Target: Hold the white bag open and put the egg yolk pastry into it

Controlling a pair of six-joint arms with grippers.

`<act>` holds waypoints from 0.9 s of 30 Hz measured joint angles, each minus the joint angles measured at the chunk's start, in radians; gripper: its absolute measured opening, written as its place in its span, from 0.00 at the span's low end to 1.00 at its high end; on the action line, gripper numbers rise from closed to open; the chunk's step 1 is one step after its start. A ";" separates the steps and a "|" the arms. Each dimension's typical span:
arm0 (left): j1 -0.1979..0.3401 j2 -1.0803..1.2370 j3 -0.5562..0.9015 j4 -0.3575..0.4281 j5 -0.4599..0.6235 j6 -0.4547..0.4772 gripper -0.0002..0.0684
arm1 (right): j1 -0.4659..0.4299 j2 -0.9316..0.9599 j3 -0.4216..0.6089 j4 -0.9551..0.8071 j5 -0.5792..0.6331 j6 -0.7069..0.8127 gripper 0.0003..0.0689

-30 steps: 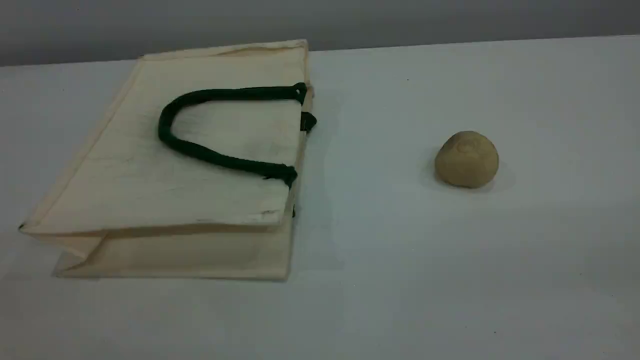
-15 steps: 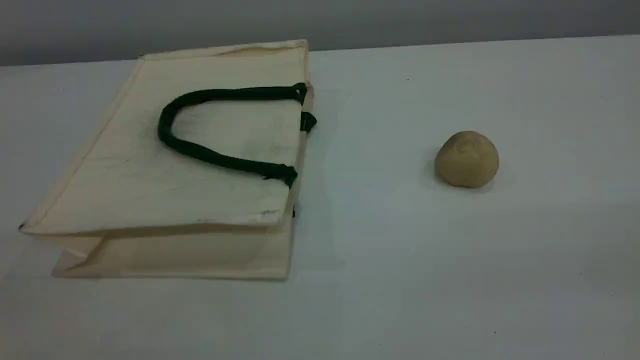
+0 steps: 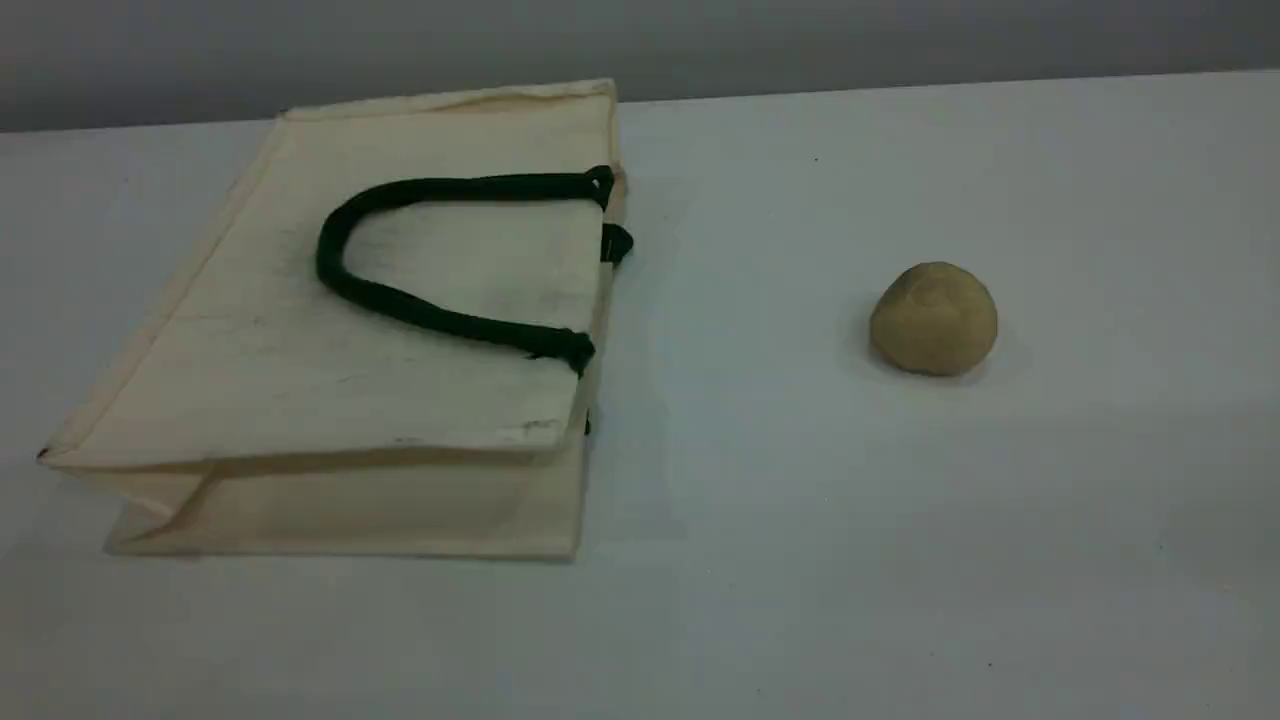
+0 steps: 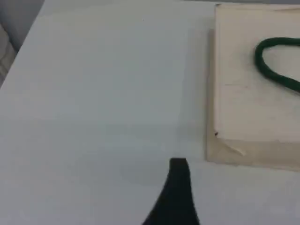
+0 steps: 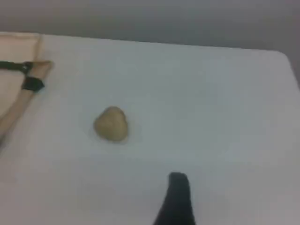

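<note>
Since both grippers look shut & empty, left gripper (image 4: pixel 178 187) should pinch the handle (image 3: pixel 420 310) of the white bag (image 3: pixel 300 400) near desk's left edge; egg yolk pastry (image 3: pixel 933 318) waits.

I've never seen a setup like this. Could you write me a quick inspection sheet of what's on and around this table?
Surface: pale table, bare apart from two things.
Job's things: white bag lying flat on its side, green handle resting on top; egg yolk pastry sits apart to its right.
Clutter: nothing seen.
Grippers: left gripper above bare table beside the bag, right gripper short of the pastry; both shut, holding nothing.
Cables: nothing seen.
Surroundings: plain grey wall behind.
</note>
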 joint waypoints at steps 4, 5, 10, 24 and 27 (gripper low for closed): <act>-0.022 0.029 -0.003 0.011 -0.001 -0.024 0.87 | 0.000 0.000 -0.013 -0.008 -0.017 0.043 0.80; -0.022 0.047 -0.009 0.026 -0.004 -0.042 0.87 | 0.004 0.007 -0.024 -0.008 -0.035 0.052 0.80; -0.022 0.183 -0.069 0.073 -0.038 -0.086 0.87 | 0.040 0.145 -0.106 -0.006 -0.141 0.087 0.80; -0.022 0.802 -0.305 0.076 -0.140 -0.108 0.87 | 0.040 0.712 -0.430 0.038 -0.165 0.086 0.80; -0.022 0.942 -0.350 0.076 -0.168 -0.108 0.87 | 0.040 0.785 -0.449 0.038 -0.167 0.084 0.80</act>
